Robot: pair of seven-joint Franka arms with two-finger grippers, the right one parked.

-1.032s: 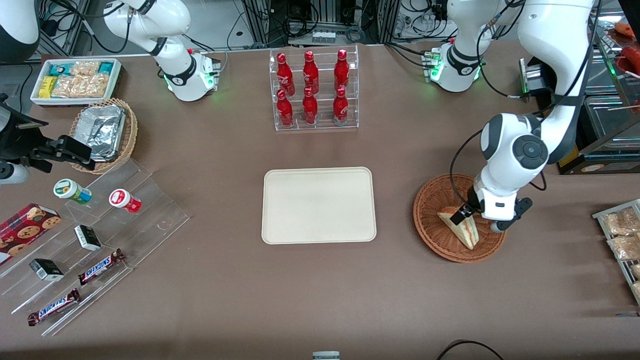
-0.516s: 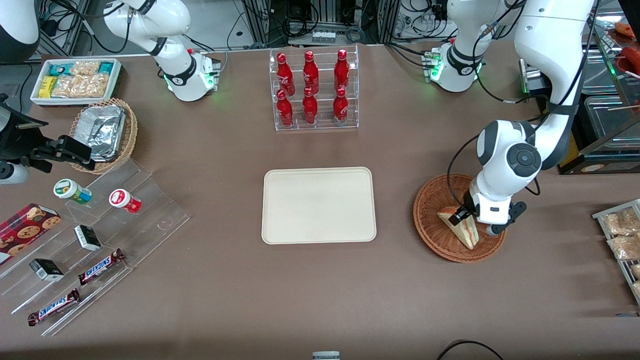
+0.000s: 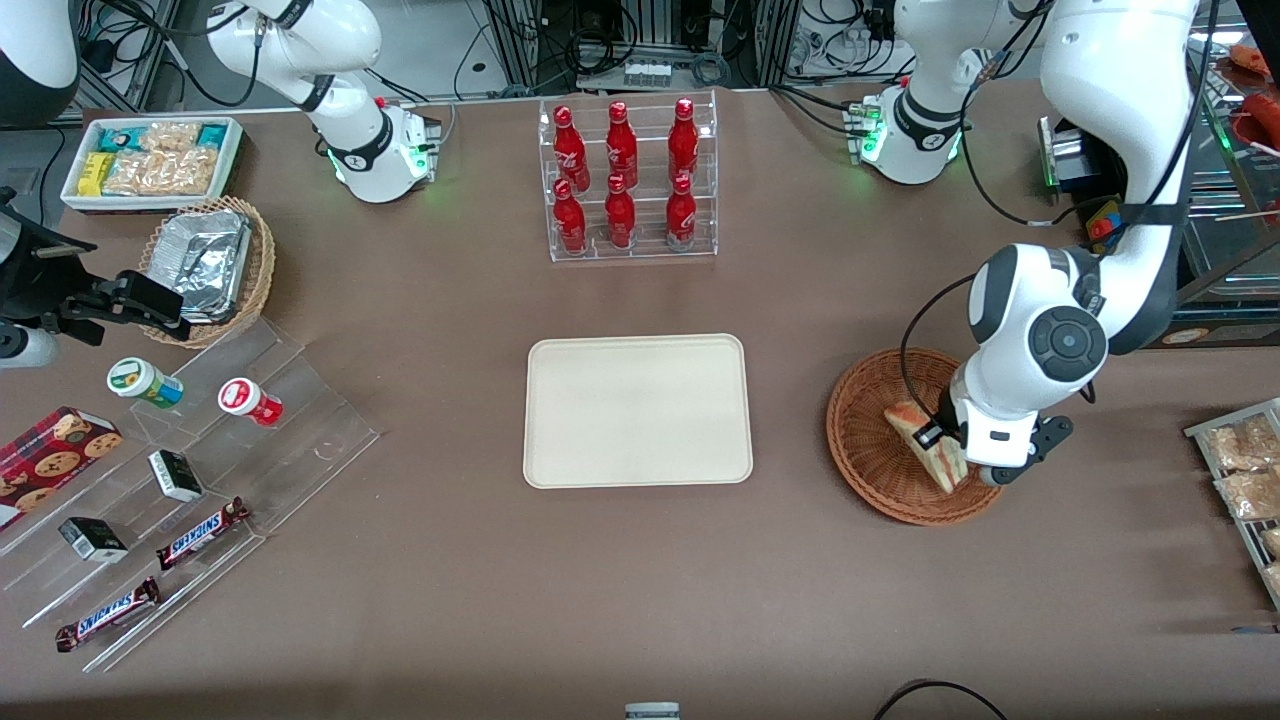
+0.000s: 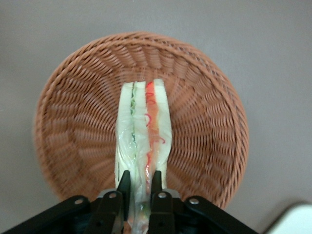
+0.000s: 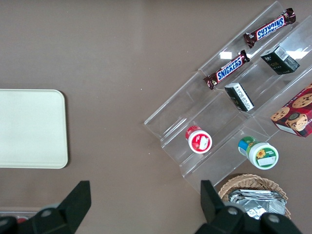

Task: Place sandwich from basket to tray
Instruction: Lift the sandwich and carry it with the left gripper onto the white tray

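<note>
Gripper over the basket, fingers pinched on one end of the sandwich, which stands on edge. One sandwich; long axis runs straight out from the fingertips across the basket, green layer beside orange-red layer along its upturned edge. One reddish-brown basket, nothing else in it. One cream tray, bare, beside the basket toward the parked arm's end. Farther from the front camera, a clear rack holds six red bottles, three per tier.
</note>
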